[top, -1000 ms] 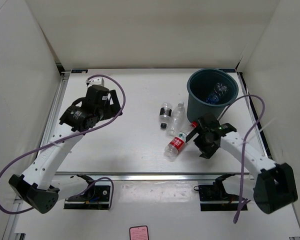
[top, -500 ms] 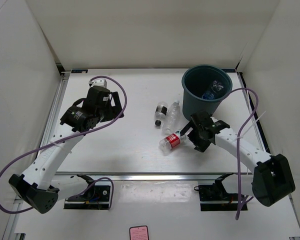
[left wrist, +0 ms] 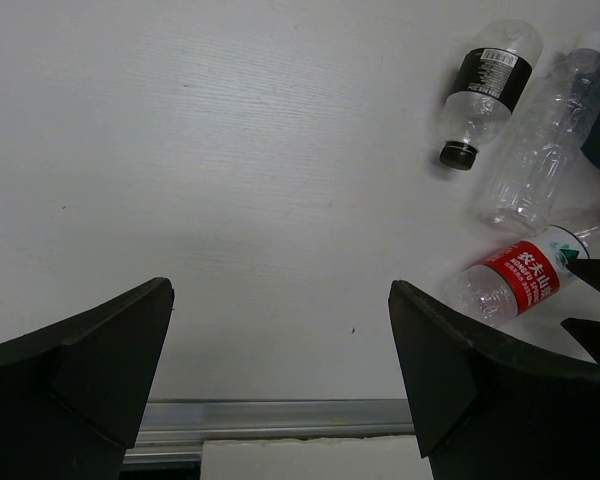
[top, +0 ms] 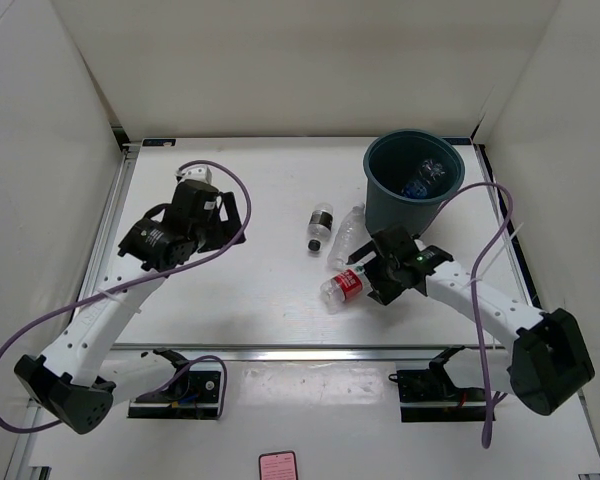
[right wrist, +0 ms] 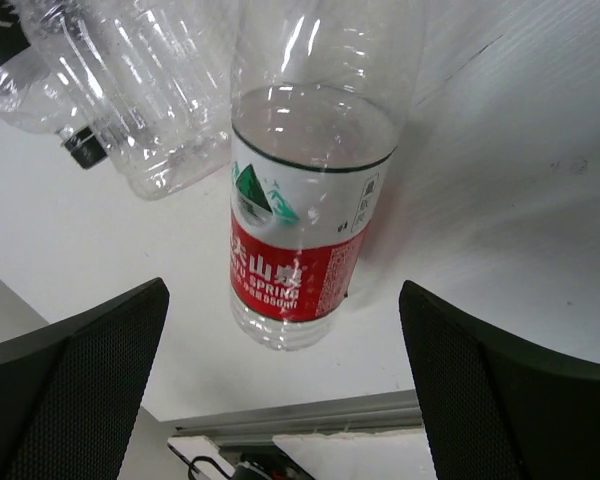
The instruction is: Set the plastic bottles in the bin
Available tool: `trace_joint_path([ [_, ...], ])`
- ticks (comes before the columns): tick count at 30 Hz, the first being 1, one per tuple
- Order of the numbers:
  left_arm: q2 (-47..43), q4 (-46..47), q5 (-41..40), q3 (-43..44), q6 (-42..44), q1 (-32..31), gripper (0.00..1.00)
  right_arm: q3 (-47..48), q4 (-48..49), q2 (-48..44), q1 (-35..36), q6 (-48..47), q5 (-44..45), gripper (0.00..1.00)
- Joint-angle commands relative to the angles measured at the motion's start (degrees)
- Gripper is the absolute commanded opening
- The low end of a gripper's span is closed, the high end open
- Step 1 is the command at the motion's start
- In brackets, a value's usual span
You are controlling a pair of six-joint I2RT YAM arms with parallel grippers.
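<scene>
White tabletop [top: 260, 300]: red-labelled clear plastic bottle [top: 346, 285] lies near right, right gripper [top: 372, 272] released at cap end. Black-labelled bottle [top: 321, 222], unlabelled bottle [top: 348, 235] just beyond. Blue-labelled bottle [top: 416, 186] inside round teal-grey bin [top: 380, 205]. Left gripper [left wrist: 280, 300] released, empty.

The white table [top: 250, 300] bears the bin [top: 395, 215], red-labelled bottle [top: 345, 285], black-labelled bottle [top: 321, 224] and unlabelled bottle [top: 348, 235].

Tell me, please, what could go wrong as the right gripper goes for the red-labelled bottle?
1. The red-labelled bottle lies on its side at the open right gripper. Being round, it may roll or slip out as the gripper closes.
2. The unlabelled bottle lies close beside it, so the gripper could knock it away.
3. The bin stands close behind the right arm. Lifting the bottle could bump its wall and shift it.
</scene>
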Motion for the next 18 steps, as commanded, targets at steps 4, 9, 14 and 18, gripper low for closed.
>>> trace_joint_path([
  [4,-3.6,-0.4,1.1,-1.5,-1.2,-0.3,1.00,-2.3,3.7,4.7,0.7,6.7,3.7,0.99],
  [9,-4.1,-0.4,1.1,-2.1,-1.2,-0.3,1.00,-3.4,4.8,8.2,0.2,7.4,2.1,0.99],
  [14,-4.7,-0.4,1.7,-2.6,-1.2,-0.3,1.00,-5.8,3.7,10.3,-3.0,8.0,-3.0,0.99],
  [18,-4.7,-0.4,1.7,-3.1,-1.7,-0.3,1.00,-5.8,-5.0,8.4,-3.6,8.0,-3.2,0.92],
])
